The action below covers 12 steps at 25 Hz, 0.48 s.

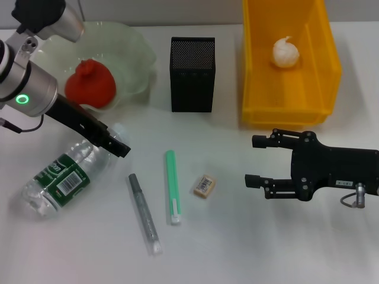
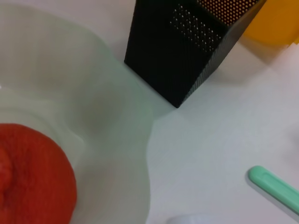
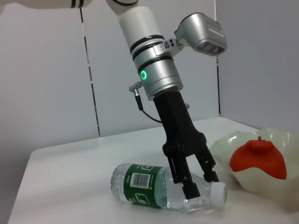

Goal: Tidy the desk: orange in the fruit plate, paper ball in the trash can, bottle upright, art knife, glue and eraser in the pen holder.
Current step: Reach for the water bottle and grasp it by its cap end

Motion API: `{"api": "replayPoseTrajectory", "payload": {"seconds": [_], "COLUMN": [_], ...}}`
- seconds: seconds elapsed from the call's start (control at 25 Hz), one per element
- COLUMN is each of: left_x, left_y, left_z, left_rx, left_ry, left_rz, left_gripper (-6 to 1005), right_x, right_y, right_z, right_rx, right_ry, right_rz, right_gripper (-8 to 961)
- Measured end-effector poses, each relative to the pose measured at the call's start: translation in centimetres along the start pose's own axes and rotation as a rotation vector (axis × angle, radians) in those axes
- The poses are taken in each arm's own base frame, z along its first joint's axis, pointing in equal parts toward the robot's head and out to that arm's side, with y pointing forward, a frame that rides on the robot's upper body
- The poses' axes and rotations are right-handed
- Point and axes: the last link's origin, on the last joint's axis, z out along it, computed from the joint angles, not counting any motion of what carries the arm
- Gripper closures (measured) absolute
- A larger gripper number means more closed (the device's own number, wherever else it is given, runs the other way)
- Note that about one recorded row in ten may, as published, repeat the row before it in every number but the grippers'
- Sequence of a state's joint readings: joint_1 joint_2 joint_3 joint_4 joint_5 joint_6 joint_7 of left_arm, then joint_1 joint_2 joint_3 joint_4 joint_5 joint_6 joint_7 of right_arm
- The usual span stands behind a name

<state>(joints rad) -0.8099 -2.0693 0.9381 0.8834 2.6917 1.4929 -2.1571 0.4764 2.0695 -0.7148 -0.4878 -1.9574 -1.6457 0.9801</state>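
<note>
Bottle (image 1: 64, 176) is lying on its side on the white tabletop (image 1: 249, 248), near the robot's left, with its cap end pointing toward the fruit plate (image 1: 133, 56). The left gripper (image 1: 115, 144) is reaching down at the neck of the bottle, its fingers parted on both sides of the neck; whether they are already pressing it, I cannot tell. The orange (image 1: 90, 84) is sitting inside the fruit plate, just behind the gripper's arm. The pen holder (image 1: 192, 74) is standing upright between the plate and the trash can (image 1: 323, 89), and the paper ball (image 1: 285, 52) is lying inside that bin. In front of the pen holder, a grey pen-like tool (image 1: 144, 213), a green stick (image 1: 172, 186) and the eraser (image 1: 205, 185) are lying apart from each other. The right gripper (image 1: 253, 161) is hovering open beside the eraser, holding nothing.
</note>
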Motion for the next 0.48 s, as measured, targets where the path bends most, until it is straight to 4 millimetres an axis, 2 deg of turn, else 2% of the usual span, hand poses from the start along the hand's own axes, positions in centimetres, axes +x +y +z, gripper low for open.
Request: {"api": "replayPoseTrajectory", "payload": {"seconds": [0.48], "left_x": [0.3], "left_y": [0.2], "left_z": [1.4], "left_rx": [0.022], "left_ry": [-0.002], "left_rz": [0.031], "left_gripper": [166], "right_x": [0.1], "right_y": [0.0], "right_z": [-0.2], "right_rx": [0.006], "right_ry": [0.000], "right_rz": [0.002], "right_gripper": [168]}}
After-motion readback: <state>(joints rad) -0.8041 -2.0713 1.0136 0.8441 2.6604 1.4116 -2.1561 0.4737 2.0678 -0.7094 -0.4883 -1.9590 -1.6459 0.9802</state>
